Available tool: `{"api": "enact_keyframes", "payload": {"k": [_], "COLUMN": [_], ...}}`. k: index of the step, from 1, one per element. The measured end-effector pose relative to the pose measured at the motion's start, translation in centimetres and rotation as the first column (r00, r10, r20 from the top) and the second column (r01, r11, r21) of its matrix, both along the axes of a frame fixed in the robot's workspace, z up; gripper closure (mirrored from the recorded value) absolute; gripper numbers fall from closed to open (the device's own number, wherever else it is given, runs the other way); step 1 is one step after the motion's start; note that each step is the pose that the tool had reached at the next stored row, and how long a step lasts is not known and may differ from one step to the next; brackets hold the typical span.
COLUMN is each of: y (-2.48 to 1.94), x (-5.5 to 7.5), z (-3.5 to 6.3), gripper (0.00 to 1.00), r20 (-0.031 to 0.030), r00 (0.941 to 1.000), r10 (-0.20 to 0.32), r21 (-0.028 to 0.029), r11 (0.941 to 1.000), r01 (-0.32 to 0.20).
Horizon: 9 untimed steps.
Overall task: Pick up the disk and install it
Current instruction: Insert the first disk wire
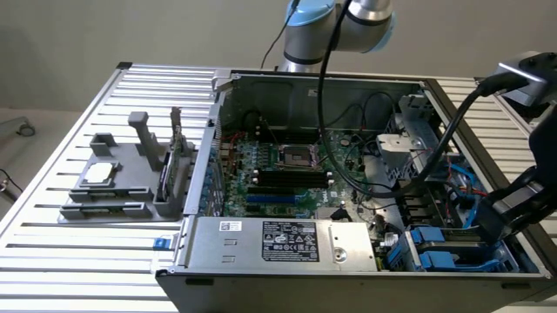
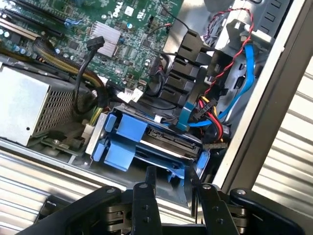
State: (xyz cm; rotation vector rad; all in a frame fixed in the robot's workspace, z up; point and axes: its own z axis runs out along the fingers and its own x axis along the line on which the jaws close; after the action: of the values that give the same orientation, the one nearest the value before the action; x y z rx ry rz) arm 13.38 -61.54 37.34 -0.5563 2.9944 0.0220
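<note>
The disk (image 2: 168, 141), in its blue frame, stands on edge in the drive bay at the corner of the open computer case (image 1: 348, 293), beside the silver power box (image 1: 278, 244) and under a bundle of coloured cables (image 2: 210, 115). The gripper (image 2: 171, 170) hangs right at the disk's outer edge. Its two black fingers (image 2: 146, 196) stand apart, with a blue tab of the frame showing in the gap. Whether either finger touches the frame cannot be told.
</note>
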Motion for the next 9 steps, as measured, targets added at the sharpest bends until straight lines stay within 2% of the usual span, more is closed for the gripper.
{"api": "enact_keyframes", "payload": {"k": [4, 9], "y": [0.00, 0.00], "x": [0.00, 0.00], "z": [-0.03, -0.05], "gripper": [0.63, 0.63], "r20": [-0.0003, -0.0006], "r00": [0.9975, 0.9872], "r10": [-0.071, -0.160], "r21": [0.0001, -0.0001], "r11": [0.9975, 0.9872], "r01": [0.071, 0.160]}}
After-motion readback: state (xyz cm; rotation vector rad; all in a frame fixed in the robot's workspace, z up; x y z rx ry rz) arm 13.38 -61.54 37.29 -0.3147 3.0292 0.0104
